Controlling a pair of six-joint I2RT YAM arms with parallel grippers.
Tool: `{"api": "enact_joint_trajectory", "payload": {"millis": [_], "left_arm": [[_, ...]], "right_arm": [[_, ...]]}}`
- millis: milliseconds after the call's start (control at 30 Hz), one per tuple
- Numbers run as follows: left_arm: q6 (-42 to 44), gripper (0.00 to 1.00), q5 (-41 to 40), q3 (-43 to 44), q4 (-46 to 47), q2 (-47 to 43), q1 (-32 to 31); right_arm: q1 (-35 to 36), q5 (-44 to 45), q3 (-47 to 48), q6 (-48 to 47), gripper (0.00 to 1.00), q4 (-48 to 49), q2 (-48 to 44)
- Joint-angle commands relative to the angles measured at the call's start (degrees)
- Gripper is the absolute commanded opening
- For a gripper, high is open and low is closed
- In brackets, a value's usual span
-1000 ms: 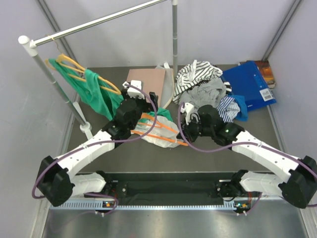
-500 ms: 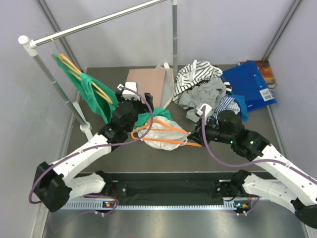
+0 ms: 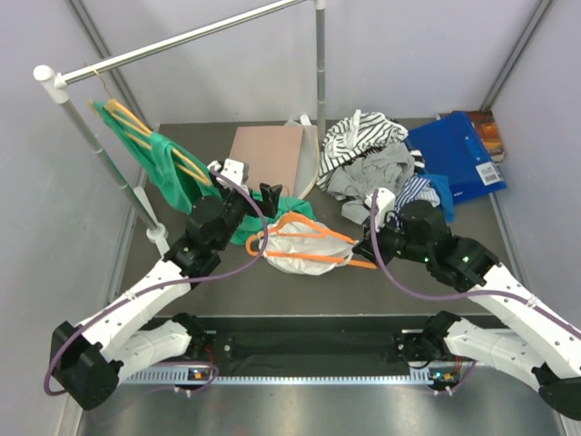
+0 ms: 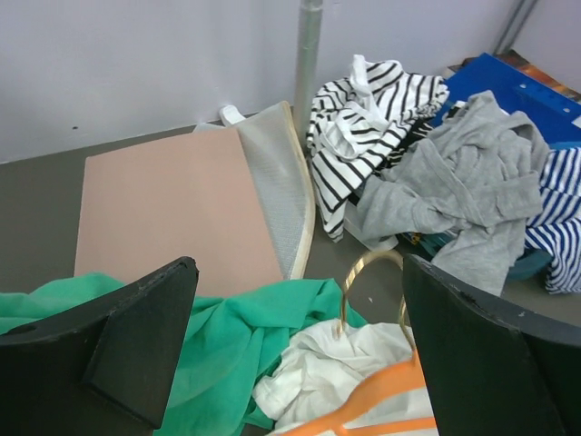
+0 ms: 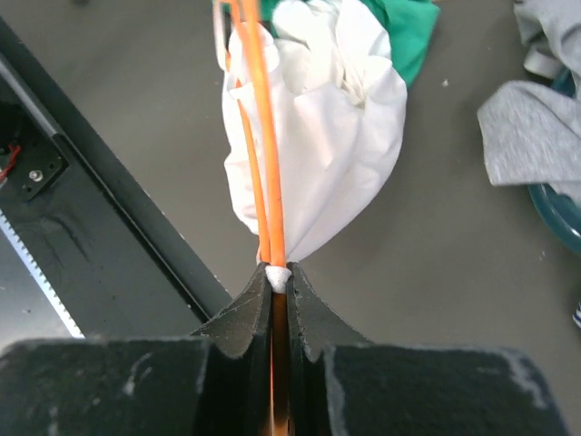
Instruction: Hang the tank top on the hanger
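Pinching the hanger (image 5: 261,136) between fully closed fingers, the right gripper (image 5: 277,272) holds one end of the bright orange frame, with a small fold of white cloth caught at the same spot. From that grip the thin orange rods run up the middle of the wrist view, and the tank top (image 5: 336,136) hangs bunched to their right, crumpled at its top. In the overhead view the same gripper sits just right of centre, and the hanger stretches from it towards the left, its hook end pointing at the left arm. The white top hangs gathered inside and under the orange triangle, held up above the dark table (image 3: 300,291).

The left gripper (image 4: 300,272) is spread wide and holds nothing; its two black fingers (image 4: 136,336) frame the lower corners of its own wrist view. Between them lie a green garment (image 4: 218,354) and, to its right, more of the white top, with a strip of orange at the bottom edge. Behind these a pink board (image 4: 163,209) lies flat, left of centre. A striped shirt (image 4: 372,109) and a grey garment (image 4: 463,191) are heaped to the upper right, beside a blue folder (image 3: 458,159).

At the upper left of the overhead view a metal rail (image 3: 182,41) carries a paler yellow hanger (image 3: 136,123) draped in green cloth.
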Motion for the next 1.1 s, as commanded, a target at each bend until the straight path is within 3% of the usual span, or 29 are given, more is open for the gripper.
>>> {"api": "enact_joint_trajectory", "payload": {"millis": [0,167,267,433,1067], "left_arm": [[0.82,0.99,9.28,1.53,-0.52,-1.78,0.46],[-0.50,0.99,11.59,2.93,-2.37,-2.49,0.55],[0.02,0.99,6.60,3.55,-4.39,-1.87,0.55],[0.38,0.99,0.27,3.64,-4.93,-0.99,0.46],[0.11,0.99,-2.12,2.94,0.26,3.05,1.95]], "right_arm": [[-3.18,1.79,2.94,0.59,0.00,-1.06,0.98],[-8.01,-2.96,2.59,-0.46,0.00,0.09,1.69],[-8.90,-4.28,2.68,-0.81,0.00,0.18,0.90],[-9.34,-6.30,2.77,-1.08,0.00,0.18,0.11],[-9.52,-10.61,2.59,-1.16,0.00,1.05,-2.35]]}}
